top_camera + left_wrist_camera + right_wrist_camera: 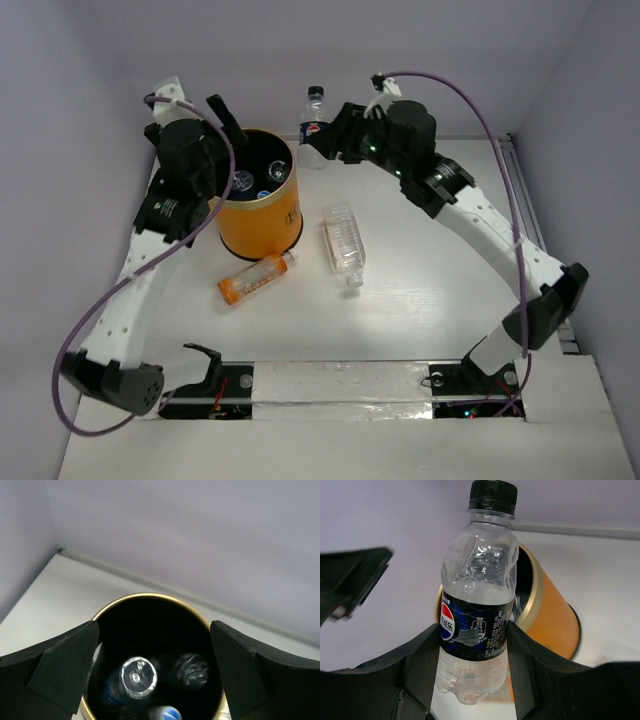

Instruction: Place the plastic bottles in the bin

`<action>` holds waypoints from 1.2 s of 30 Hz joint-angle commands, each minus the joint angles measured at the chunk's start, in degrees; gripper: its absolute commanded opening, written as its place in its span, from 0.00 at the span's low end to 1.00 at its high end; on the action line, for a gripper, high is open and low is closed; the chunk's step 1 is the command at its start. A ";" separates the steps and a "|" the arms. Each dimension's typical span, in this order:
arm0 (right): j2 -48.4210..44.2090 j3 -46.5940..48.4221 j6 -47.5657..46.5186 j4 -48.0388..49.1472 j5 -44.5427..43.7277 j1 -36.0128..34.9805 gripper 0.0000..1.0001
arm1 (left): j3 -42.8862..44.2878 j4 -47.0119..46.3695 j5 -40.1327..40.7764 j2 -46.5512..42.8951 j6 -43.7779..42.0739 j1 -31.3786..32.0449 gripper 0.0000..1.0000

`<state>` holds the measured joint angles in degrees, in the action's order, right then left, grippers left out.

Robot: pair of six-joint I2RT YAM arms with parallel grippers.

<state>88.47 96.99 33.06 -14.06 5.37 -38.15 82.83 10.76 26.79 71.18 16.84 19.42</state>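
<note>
Now, right hand (473,645) closed on upright black-capped bottle (479,575), left hand (154,630) wide open and empty over bin (150,596), orange bottle (258,279) lying on worktop (420,300)

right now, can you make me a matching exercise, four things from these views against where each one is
Things
1. orange bottle
2. ribbed bottle
3. black-capped bottle
4. bin

Places
a. upright between the fingers of the right tool
b. lying flat, right of the bin
c. lying flat, on the near side of the bin
d. under the open left tool

Pairs: 1-c, 2-b, 3-a, 4-d
</note>
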 commanded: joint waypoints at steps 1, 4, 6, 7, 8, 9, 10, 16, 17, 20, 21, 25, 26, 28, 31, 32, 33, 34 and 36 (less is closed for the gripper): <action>6.52 10.02 -0.62 5.71 -1.50 -2.89 0.47 | -1.43 1.97 -5.42 -6.13 7.05 -0.08 0.91; 14.70 18.89 -3.86 5.19 -2.54 -5.26 0.47 | -1.97 4.61 -7.45 -8.77 8.03 -0.08 0.87; 21.79 25.06 -5.89 1.87 -3.52 -6.40 0.47 | -1.00 7.32 -7.71 -9.83 8.12 -0.08 0.85; 24.45 28.57 -6.68 0.11 -3.87 -7.19 0.47 | -0.65 7.95 -7.54 -10.18 8.38 -0.08 0.84; 27.00 35.57 -7.04 -2.95 -3.87 -7.20 0.48 | -0.48 8.48 -7.28 -11.14 8.99 -0.08 0.83; 31.55 38.68 -6.96 -4.03 -3.52 -7.90 0.48 | -0.56 8.66 -7.54 -11.58 9.17 -0.08 0.83; 33.59 41.58 -6.96 -4.91 -2.39 -8.86 0.52 | -0.56 8.57 -7.80 -12.02 9.35 -0.08 0.82; 33.48 45.77 -7.13 -6.60 -0.26 -9.75 0.95 | 0.58 10.33 -12.10 -12.03 9.88 -0.08 0.77; 31.18 42.61 -7.57 -5.46 -1.40 -9.75 0.96 | 0.23 10.76 -13.33 -11.85 9.96 -0.08 0.76; 22.75 30.92 -8.89 -1.85 -4.39 -9.75 0.92 | -2.13 12.26 -18.33 -12.55 10.32 -0.08 0.70; 20.98 28.54 -9.06 -1.15 -4.92 -9.75 0.91 | -3.10 12.61 -21.05 -12.99 10.32 -0.08 0.68; 11.49 14.31 -7.84 3.86 -8.43 -9.75 0.63 | -7.93 11.74 -27.65 -15.80 9.18 1.31 0.54; 9.55 8.71 -7.22 5.00 -8.79 -9.75 0.54 | -9.25 11.82 -29.32 -16.15 8.04 1.93 0.49; 4.54 4.37 -6.78 6.42 -9.84 -9.75 0.32 | -10.31 12.61 -30.91 -16.16 6.63 4.99 0.40; -1.88 -3.19 -6.69 5.28 -12.03 -9.23 0.11 | -11.55 16.29 -28.37 -15.72 4.52 11.14 0.35; -3.81 -8.08 -5.91 4.84 -12.13 -8.53 0.07 | -11.72 17.87 -27.67 -15.02 4.43 12.30 0.33; -5.74 -10.92 -5.38 4.66 -12.05 -8.52 0.06 | -11.98 21.02 -27.32 -14.58 4.69 13.09 0.31; -9.76 -13.90 -4.59 4.75 -11.70 -7.65 0.05 | -12.42 22.36 -25.49 -14.23 5.04 13.62 0.28; -13.65 -22.58 -3.97 4.31 -12.31 -6.94 0.05 | -14.52 25.17 -25.55 -14.05 5.48 13.63 0.27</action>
<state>79.22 83.22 27.35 -10.39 -4.67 -46.41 70.72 30.20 0.05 56.86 23.05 32.84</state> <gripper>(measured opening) 0.056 0.278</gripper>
